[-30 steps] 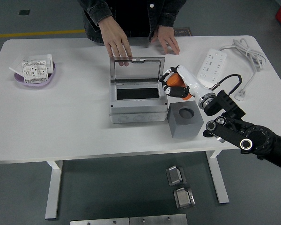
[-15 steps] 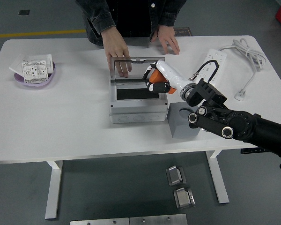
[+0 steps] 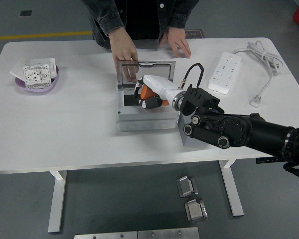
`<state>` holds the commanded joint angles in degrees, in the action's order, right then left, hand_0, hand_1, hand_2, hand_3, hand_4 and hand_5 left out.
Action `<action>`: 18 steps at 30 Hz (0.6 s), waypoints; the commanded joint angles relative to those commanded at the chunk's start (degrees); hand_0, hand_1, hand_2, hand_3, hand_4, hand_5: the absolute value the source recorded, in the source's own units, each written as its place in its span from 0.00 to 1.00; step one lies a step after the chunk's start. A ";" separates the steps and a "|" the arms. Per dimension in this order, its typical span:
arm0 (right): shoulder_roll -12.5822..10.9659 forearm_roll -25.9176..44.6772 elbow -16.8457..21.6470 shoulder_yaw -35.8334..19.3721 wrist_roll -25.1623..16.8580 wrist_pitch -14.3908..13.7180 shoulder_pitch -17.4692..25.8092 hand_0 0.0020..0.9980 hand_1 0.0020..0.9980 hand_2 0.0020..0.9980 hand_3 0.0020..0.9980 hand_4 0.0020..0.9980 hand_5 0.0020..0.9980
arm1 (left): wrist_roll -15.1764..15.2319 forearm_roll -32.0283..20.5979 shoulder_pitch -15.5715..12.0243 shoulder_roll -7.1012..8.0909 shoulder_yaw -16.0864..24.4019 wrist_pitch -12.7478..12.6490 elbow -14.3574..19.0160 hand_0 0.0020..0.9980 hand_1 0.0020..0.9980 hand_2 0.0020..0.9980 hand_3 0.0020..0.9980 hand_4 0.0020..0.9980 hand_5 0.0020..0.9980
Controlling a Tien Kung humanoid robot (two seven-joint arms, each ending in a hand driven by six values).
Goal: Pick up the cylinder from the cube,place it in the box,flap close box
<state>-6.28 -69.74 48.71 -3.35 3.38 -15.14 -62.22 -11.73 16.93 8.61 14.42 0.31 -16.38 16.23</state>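
**Lowering the cylinder into the box**

Nearest us, the grey cube (image 3: 185, 135) sits on the counter (image 3: 65, 129) just right of the box (image 3: 145, 110), mostly hidden behind our right forearm, which crosses in front of it. Beyond it, our right hand (image 3: 148, 94) hangs over the box's dark opening, fingers curled around what looks like the cylinder (image 3: 150, 95) (only an orange patch shows between them). We should bring the hand straight down into the opening before loosening the fingers, keeping clear of the upright lid (image 3: 145, 73) just behind. Farther back, a person's hand (image 3: 125, 56) rests at the lid's far left edge, seemingly steadying it, so we move slowly there.
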 joint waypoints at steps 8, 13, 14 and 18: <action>1.67 -6.95 -2.37 -2.15 0.19 3.94 -1.33 0.05 0.12 0.31 0.25 0.03 0.00 | -0.05 0.33 0.41 0.00 -0.30 0.02 0.04 0.62 0.63 0.60 0.69 0.71 0.27; 1.91 -7.20 -4.08 -2.81 -1.47 5.31 -1.59 0.05 0.12 0.31 0.25 0.04 0.01 | 0.00 0.70 0.72 -0.05 -0.20 0.03 0.14 0.62 0.63 0.60 0.69 0.71 0.27; 1.93 -6.97 -4.42 -2.81 -1.98 5.60 -1.62 0.05 0.12 0.31 0.25 0.04 0.01 | 0.02 0.69 0.76 -0.05 -0.24 0.02 0.14 0.62 0.63 0.60 0.69 0.71 0.27; 2.01 -5.44 -5.44 -2.53 -3.93 6.23 -1.59 0.05 0.12 0.31 0.25 0.04 0.01 | 0.01 0.80 0.99 -0.09 -0.24 0.04 0.15 0.62 0.63 0.60 0.69 0.71 0.27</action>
<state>-4.27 -75.18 43.27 -5.88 -0.55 -8.91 -63.80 -11.71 17.73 9.60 14.33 0.07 -16.34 16.37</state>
